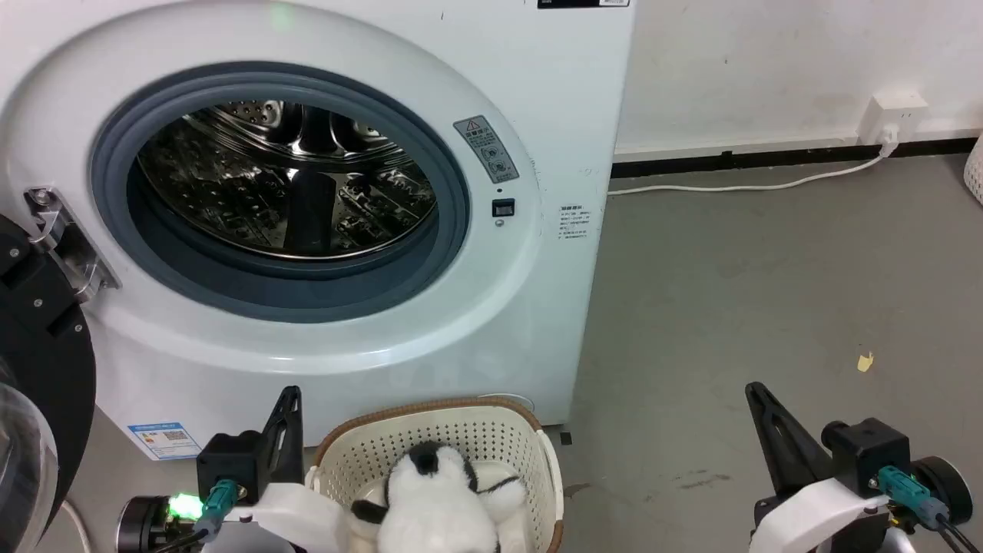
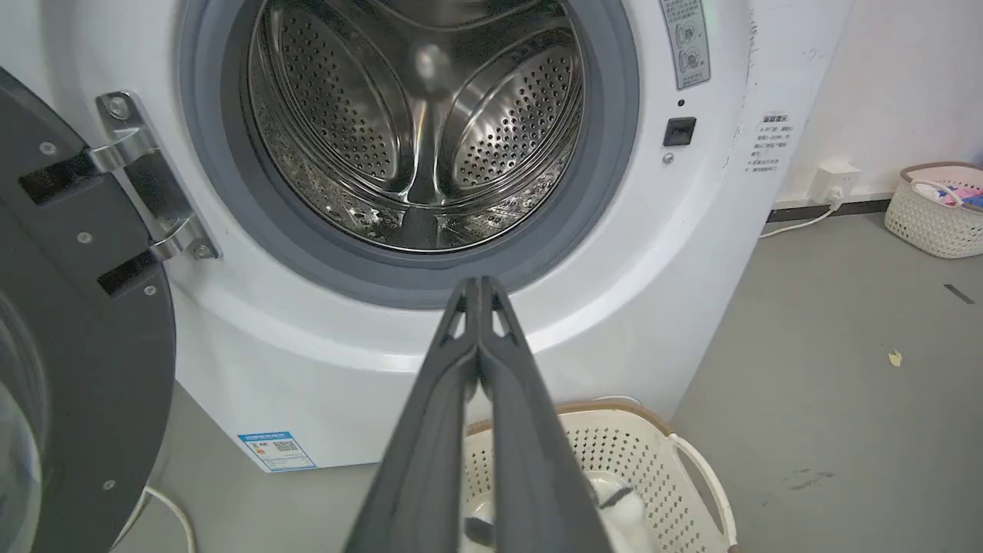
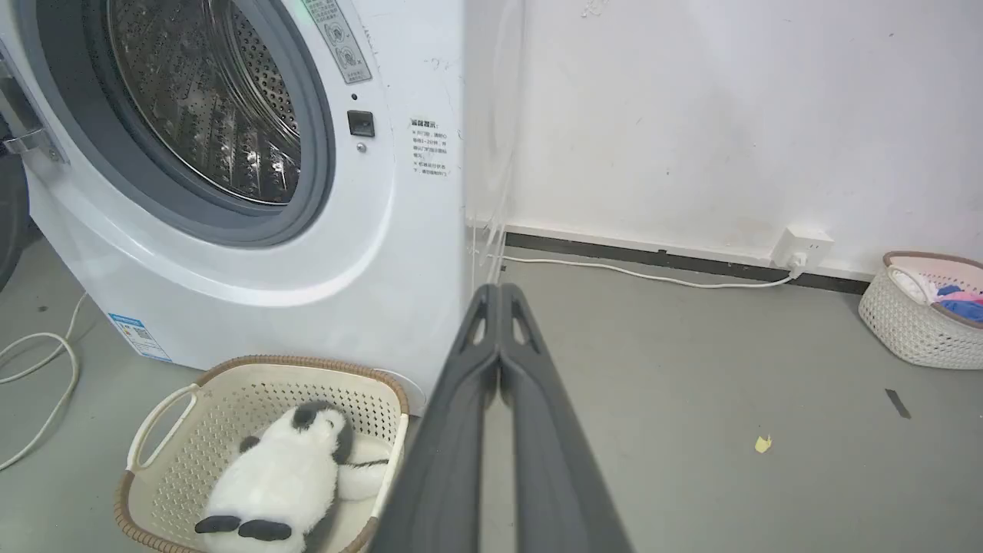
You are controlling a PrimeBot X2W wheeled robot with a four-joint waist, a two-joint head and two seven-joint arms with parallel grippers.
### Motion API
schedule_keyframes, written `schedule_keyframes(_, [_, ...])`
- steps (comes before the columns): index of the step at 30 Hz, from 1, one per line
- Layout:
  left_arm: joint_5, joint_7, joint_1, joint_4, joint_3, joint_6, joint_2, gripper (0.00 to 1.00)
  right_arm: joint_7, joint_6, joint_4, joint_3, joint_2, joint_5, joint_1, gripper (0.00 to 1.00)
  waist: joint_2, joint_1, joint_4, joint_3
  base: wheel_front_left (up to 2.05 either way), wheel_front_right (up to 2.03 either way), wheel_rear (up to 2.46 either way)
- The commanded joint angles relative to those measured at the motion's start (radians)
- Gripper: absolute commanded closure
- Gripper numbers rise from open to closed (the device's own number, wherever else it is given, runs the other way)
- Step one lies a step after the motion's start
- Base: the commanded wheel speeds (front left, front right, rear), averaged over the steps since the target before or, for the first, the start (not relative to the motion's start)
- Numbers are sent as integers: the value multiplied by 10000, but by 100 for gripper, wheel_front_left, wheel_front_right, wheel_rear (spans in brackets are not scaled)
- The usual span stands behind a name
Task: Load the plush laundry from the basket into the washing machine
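**Starting position for loading**

You face the white front-loading washing machine point(image 1: 553, 115). Its door point(image 1: 38, 361) is swung aside, so the perforated steel drum point(image 1: 284, 184) is open to you. The cream perforated basket point(image 1: 461, 434) stands just before it, probably to keep the lift short, and cradles the fluffy plush penguin point(image 1: 438, 503). Your left gripper point(image 1: 290, 399) and right gripper point(image 1: 760, 399) flank it, fingers pressed together, empty.

Head looks down; both wrists face the washing machine point(image 1: 530, 253) and basket point(image 1: 430, 405).
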Motion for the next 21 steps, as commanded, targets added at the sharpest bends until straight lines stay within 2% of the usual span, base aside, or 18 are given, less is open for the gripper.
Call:
schedule_keyframes(1, [18, 5, -152, -43, 3, -55, 3, 100, 7, -9, -39, -9, 34, -76, -114, 100, 0, 0, 0, 0, 0, 0, 0])
schedule_keyframes(21, [18, 5, -152, -43, 3, -55, 3, 100, 7, -9, -39, -9, 34, -76, -114, 100, 0, 0, 0, 0, 0, 0, 0])
